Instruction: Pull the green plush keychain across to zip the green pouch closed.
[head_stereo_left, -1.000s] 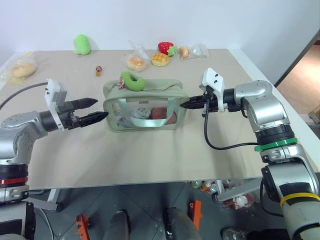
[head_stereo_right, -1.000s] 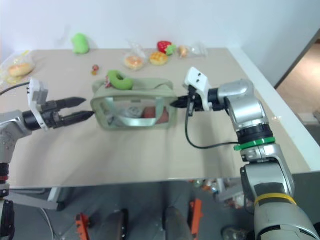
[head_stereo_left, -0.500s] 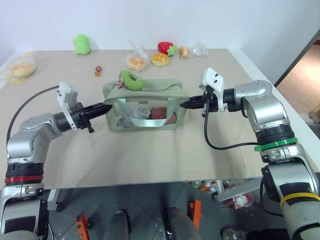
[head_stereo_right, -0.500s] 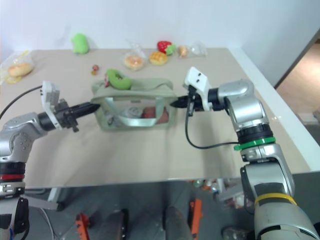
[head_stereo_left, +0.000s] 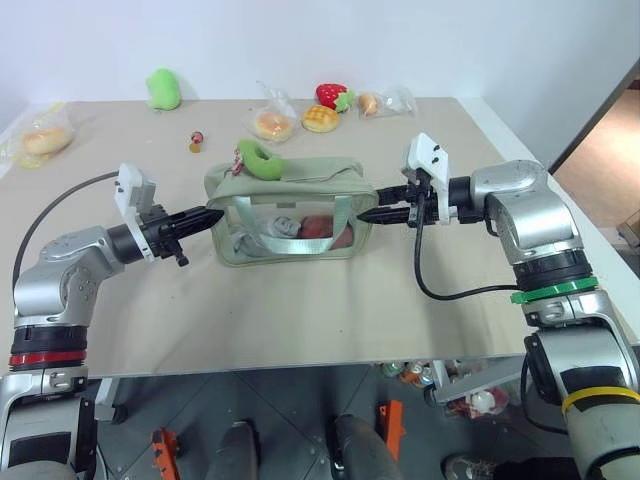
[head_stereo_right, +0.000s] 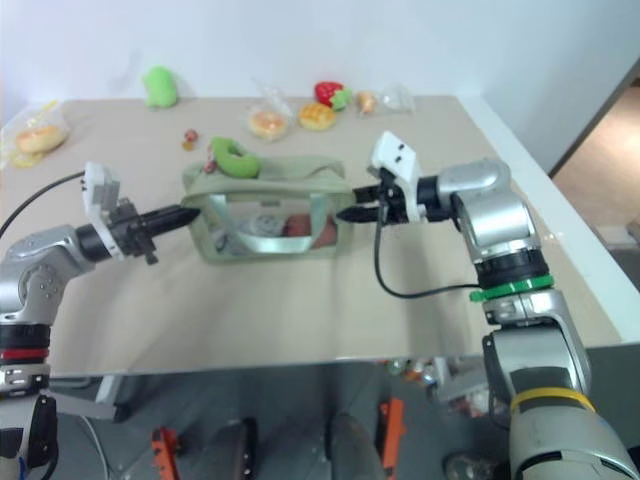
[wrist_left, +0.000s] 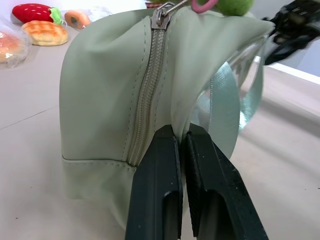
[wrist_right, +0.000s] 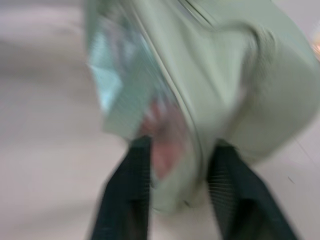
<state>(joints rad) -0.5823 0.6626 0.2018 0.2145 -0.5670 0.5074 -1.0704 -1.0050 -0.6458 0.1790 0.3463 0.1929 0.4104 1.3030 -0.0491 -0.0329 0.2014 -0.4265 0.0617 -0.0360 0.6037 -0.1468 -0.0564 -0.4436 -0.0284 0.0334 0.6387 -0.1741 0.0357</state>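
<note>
- Both arms are silver-grey metal built of rounded, drum-like segments.
- The left arm (head_stereo_left: 60, 275) carries a red band and a black ring low on its segment stack.
- The right arm (head_stereo_left: 525, 215) carries a green ring at mid-length and a yellow ring lower down.
- Each wrist bears a white boxy camera mount with small dark holes.
- A black cable loops from each wrist.
- The left claw (head_stereo_left: 205, 216) and the right claw (head_stereo_left: 372, 213) have slim, tapered black fingers.

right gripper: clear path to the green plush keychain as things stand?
Probably yes. The right gripper is open at the green pouch's right end; the green plush keychain sits exposed atop the far end, nothing between.
</note>
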